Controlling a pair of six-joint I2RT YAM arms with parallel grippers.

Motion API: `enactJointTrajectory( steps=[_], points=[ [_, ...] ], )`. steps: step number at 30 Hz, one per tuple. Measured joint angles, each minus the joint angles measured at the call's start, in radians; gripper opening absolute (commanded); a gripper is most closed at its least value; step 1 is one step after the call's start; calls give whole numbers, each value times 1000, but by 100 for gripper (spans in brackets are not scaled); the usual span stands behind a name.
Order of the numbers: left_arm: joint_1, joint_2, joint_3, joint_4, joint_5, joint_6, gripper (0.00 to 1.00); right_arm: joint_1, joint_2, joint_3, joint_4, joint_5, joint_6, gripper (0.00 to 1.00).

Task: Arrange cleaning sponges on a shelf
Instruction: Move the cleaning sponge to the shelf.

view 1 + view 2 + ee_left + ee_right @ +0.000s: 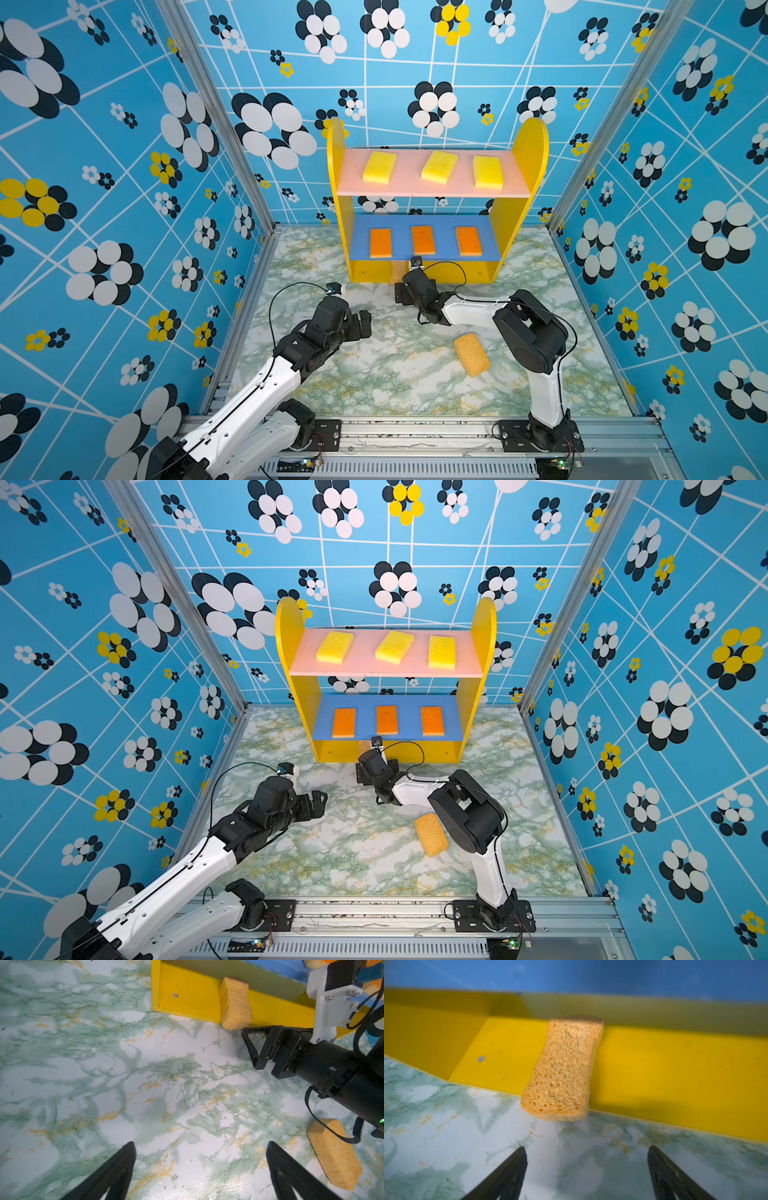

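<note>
The shelf [511, 224] [471, 704] stands at the back of the table. Three yellow cleaning sponges [439, 166] lie on its pink upper board, three orange ones [423, 240] on its blue lower board. A tan porous sponge [562, 1068] [235, 1001] lies flat on the yellow bottom board, its near end sticking out over the front edge. My right gripper [587, 1148] [402, 291] is open a short way in front of it, holding nothing. A second tan sponge [471, 354] [431, 834] lies on the table under the right arm. My left gripper [200, 1144] [361, 322] hangs open and empty over bare table.
The marble-patterned table [374, 374] is boxed in by blue flowered walls on three sides. Metal posts [249, 166] stand at the back corners. A metal rail [415, 432] with both arm bases runs along the front edge.
</note>
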Motion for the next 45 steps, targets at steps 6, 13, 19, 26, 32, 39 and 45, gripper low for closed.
enactJointTrajectory(
  steps=[6,13,19,26,32,39,45],
  points=[
    [0,8,0,6,6,0,99,0,0,1,-21,-2,-6,92],
    [0,8,0,7,6,0,99,0,23,74,-79,9,-8,93],
    [1,8,0,7,6,0,99,0,50,142,-117,21,-8,93],
    [7,8,0,6,6,1,99,0,56,139,-119,28,-15,93],
    [7,8,0,7,6,1,99,0,31,44,-116,5,-31,92],
    [8,8,0,7,6,0,99,0,14,24,-118,-3,-44,92],
    [7,8,0,6,6,0,99,0,37,103,-169,10,-44,93]
  ],
)
